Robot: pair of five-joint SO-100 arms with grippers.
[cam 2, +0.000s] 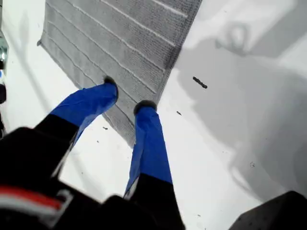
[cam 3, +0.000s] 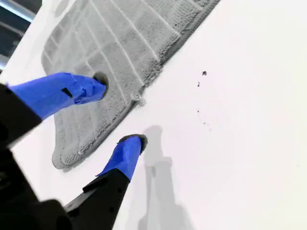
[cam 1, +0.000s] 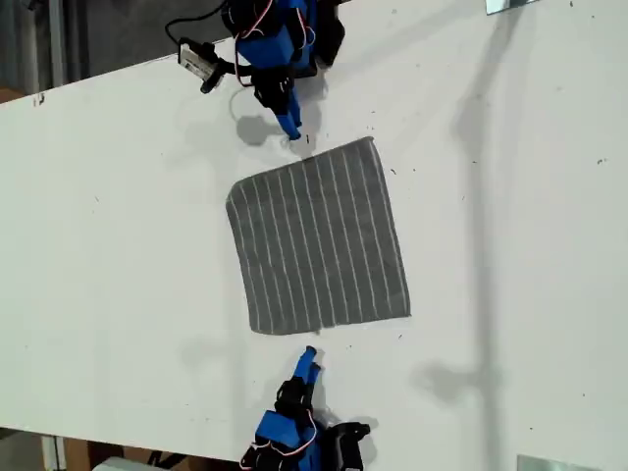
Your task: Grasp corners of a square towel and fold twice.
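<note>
The grey white-striped towel [cam 1: 319,240] lies flat and unfolded on the white table. My first gripper [cam 1: 291,131] is at the far edge of the towel in the exterior view. It is open and hovers over bare table just beyond the middle of that edge, with nothing between its blue fingers [cam 2: 144,108]. My second gripper [cam 1: 309,351] is at the near edge. It is open too [cam 3: 119,110], both fingers over bare table just short of the towel, a little along from a rounded corner [cam 3: 64,160].
The white table [cam 1: 510,245] reaches well beyond the towel on every side. Its far edge slants across the exterior view's top left. Small metal plates [cam 1: 512,5] [cam 1: 554,461] sit at the exterior view's right. Dark specks [cam 2: 199,82] mark the tabletop.
</note>
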